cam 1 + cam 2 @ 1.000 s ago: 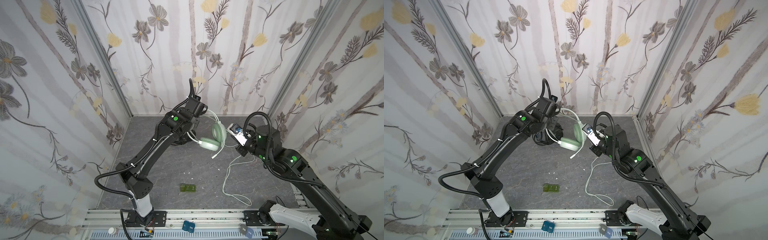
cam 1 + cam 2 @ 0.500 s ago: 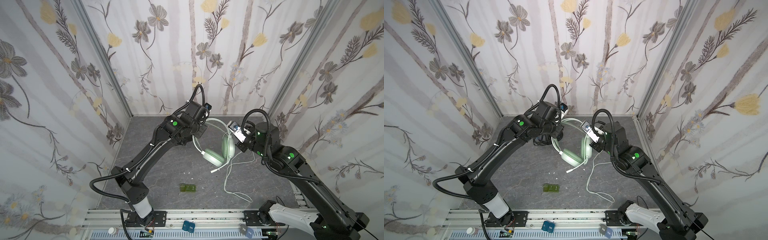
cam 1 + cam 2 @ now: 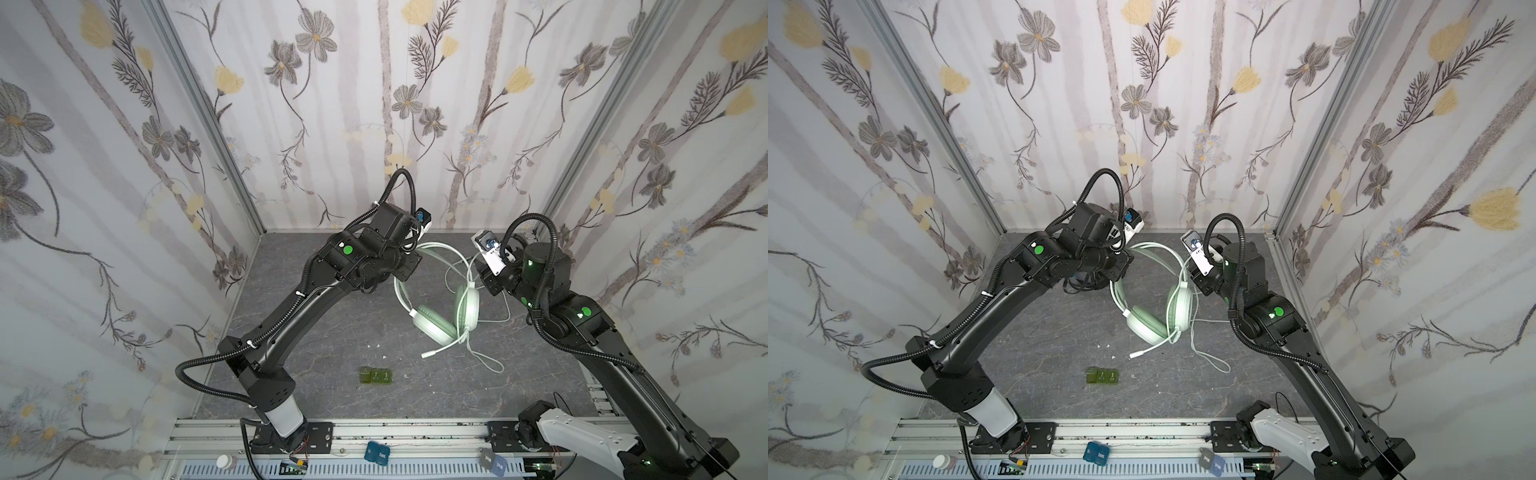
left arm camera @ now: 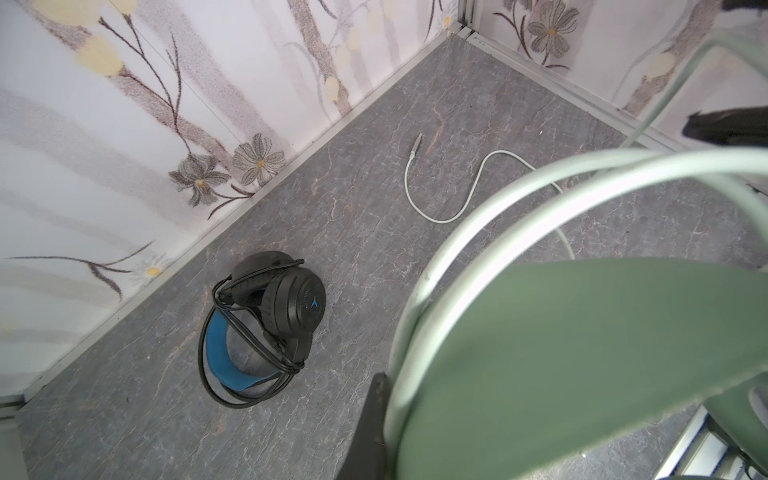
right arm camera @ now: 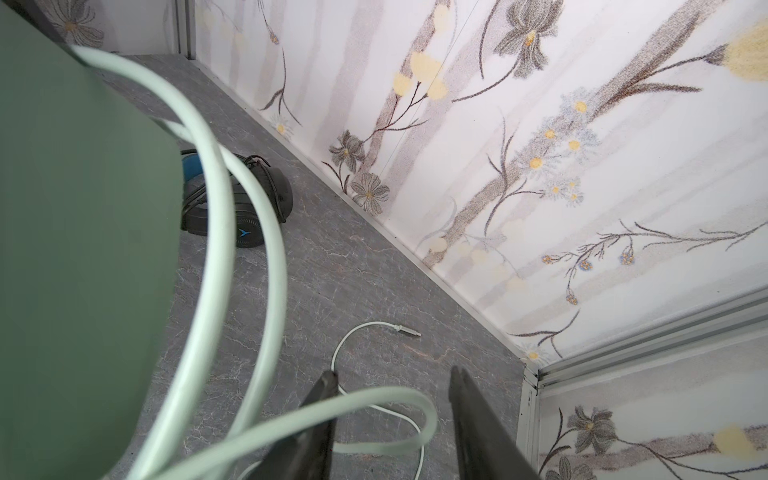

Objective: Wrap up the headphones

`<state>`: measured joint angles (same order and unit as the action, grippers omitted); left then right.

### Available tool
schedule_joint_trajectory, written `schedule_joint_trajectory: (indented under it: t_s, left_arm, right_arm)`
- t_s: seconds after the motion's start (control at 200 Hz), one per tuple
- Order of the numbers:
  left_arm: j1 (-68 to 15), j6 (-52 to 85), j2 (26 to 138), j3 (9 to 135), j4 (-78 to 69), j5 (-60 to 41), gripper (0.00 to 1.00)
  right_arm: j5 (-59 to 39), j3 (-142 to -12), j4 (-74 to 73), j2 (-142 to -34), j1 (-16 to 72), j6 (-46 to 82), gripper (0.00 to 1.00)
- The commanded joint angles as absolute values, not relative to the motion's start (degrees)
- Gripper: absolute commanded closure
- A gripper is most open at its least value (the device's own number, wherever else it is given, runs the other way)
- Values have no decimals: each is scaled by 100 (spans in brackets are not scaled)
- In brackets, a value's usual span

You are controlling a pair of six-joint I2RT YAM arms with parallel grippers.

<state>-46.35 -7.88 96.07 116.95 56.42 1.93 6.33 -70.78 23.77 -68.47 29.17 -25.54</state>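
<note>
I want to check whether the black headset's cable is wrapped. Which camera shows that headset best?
The left wrist view: the black headset shows whole, cable looped round it. The right wrist view shows only part of it behind the mint-green headset's band. In both top views the left arm hides it almost entirely.

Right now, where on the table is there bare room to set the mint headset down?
Bare: the front-left table, between the left wall, green tiles and rail; also front right, past the cable. Crowded: back left by the black headset, and mid-right under the mint headset.
</note>
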Motion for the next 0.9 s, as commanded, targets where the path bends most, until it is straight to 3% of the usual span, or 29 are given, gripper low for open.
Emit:
schedule_joint_trajectory:
  t_s: [0.0, 0.894]
  left_arm:
    - [-4633, -641, 9632, 11800, 5499, -140, 100]
    - [-4477, 687, 9352, 12319, 4626, -1482, 100]
  right_arm:
    - [475, -7003, 1956, -6821, 2879, -2403, 55]
    - [-994, -6186, 683, -6246, 2198, -1542, 41]
